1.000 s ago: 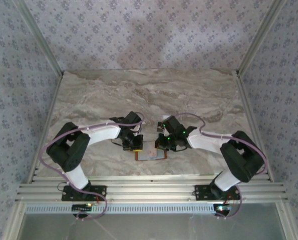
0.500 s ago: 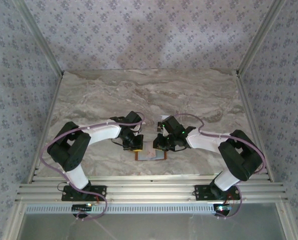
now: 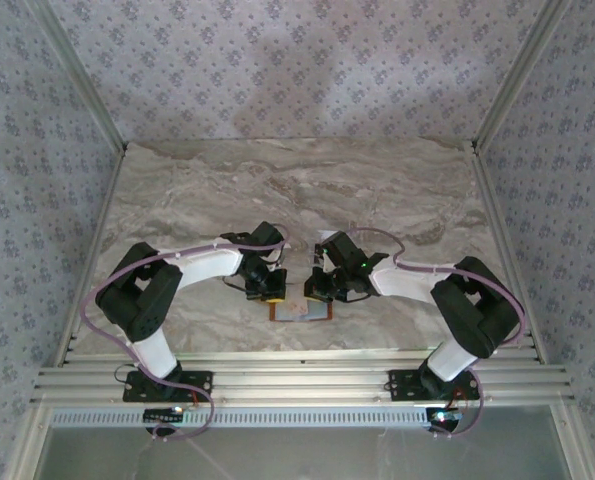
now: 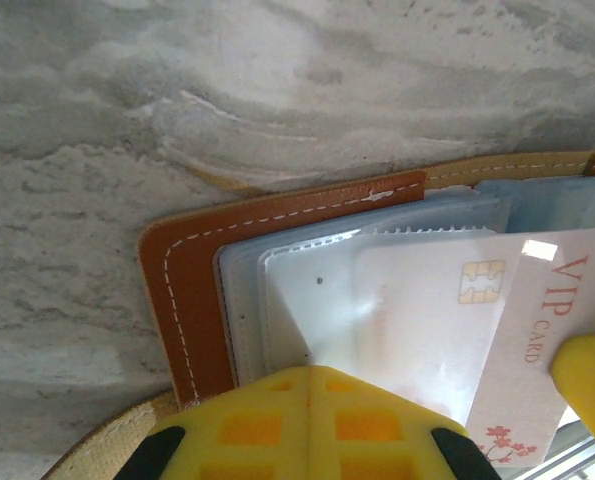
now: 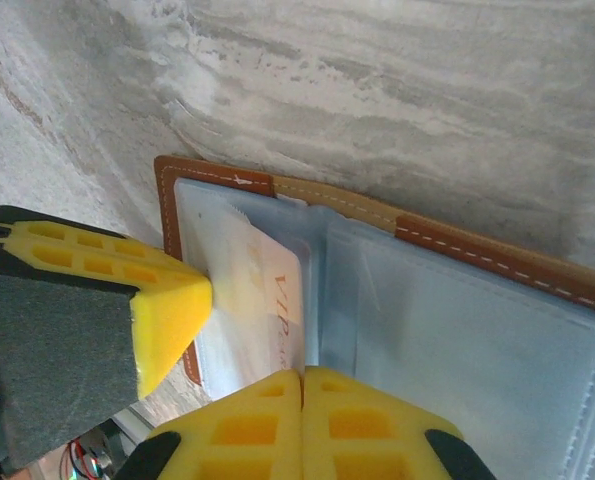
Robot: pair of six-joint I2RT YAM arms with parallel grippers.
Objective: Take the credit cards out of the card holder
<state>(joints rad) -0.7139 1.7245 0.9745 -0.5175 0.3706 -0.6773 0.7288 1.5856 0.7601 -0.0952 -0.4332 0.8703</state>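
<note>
Beneath both grippers lies a pale marbled surface (image 3: 297, 190), enclosed on three sides by patterned wallpapered walls (image 3: 297, 60), with an aluminium rail (image 3: 297, 380) along its near edge.

The left arm (image 3: 202, 265) and right arm (image 3: 417, 278) fold inward from their bases, wrists angled down and converging on the card holder (image 3: 302, 312).

The left gripper (image 4: 309, 372) has its fingers pressed together, with the tip resting on the clear sleeves of the open card holder (image 4: 187, 300). Just ahead of this tip lies a credit card: a white VIP card (image 4: 427, 320) with a chip to the left of its lettering.

The right gripper (image 5: 302, 375) also has its fingers pressed together, and its tip meets the near edge of the VIP card (image 5: 277, 310). Whether the card is pinched cannot be determined. The pale blue lining of the card holder (image 5: 477, 350) extends to the right of this gripper.

Compared with one second ago, the right arm's elbow and gripper have shifted slightly toward the left gripper. The left arm holds the same pose.
</note>
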